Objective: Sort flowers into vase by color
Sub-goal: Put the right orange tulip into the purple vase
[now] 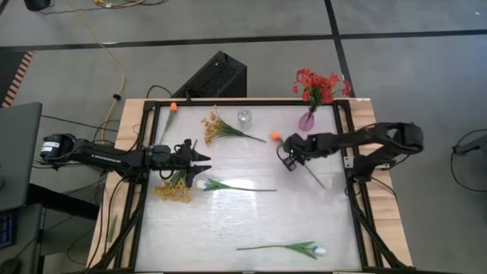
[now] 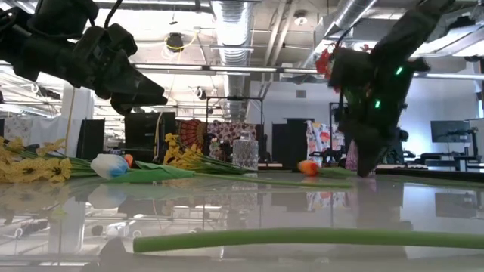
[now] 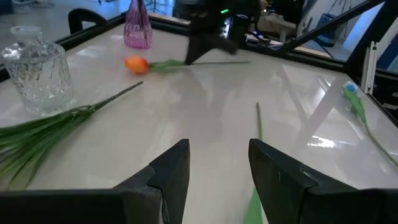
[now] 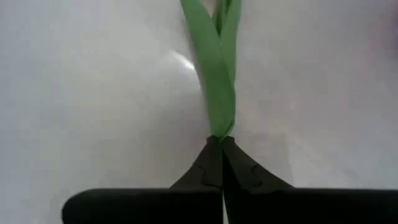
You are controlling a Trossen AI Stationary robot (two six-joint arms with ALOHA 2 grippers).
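Note:
An orange tulip (image 1: pixel 275 138) lies on the white table with its stem running toward the near right. My right gripper (image 1: pixel 290 161) is down at that stem, a short way behind the bud, and is shut on it. My left gripper (image 1: pixel 202 158) hovers open at the table's left and holds nothing; its fingers (image 3: pixel 177 169) are spread in the left wrist view. A purple vase (image 1: pixel 307 120) at the far right holds red flowers (image 1: pixel 318 84). A clear glass vase (image 1: pixel 244 118) stands at the far middle. My right gripper pinches the orange tulip's green stem and leaves (image 4: pixel 219 118) between its two fingertips. The fingers come from above, slanting down toward the table. The bud (image 2: pixel 308 167) and the stem rest on the table.
A yellow spray (image 1: pixel 215 129) lies beside the glass vase, and more yellow flowers (image 1: pixel 173 188) lie under my left arm. A white tulip (image 1: pixel 202 183) lies mid-table and another (image 1: pixel 314 249) near the front edge. A second orange tulip (image 1: pixel 173 107) lies at the far left.

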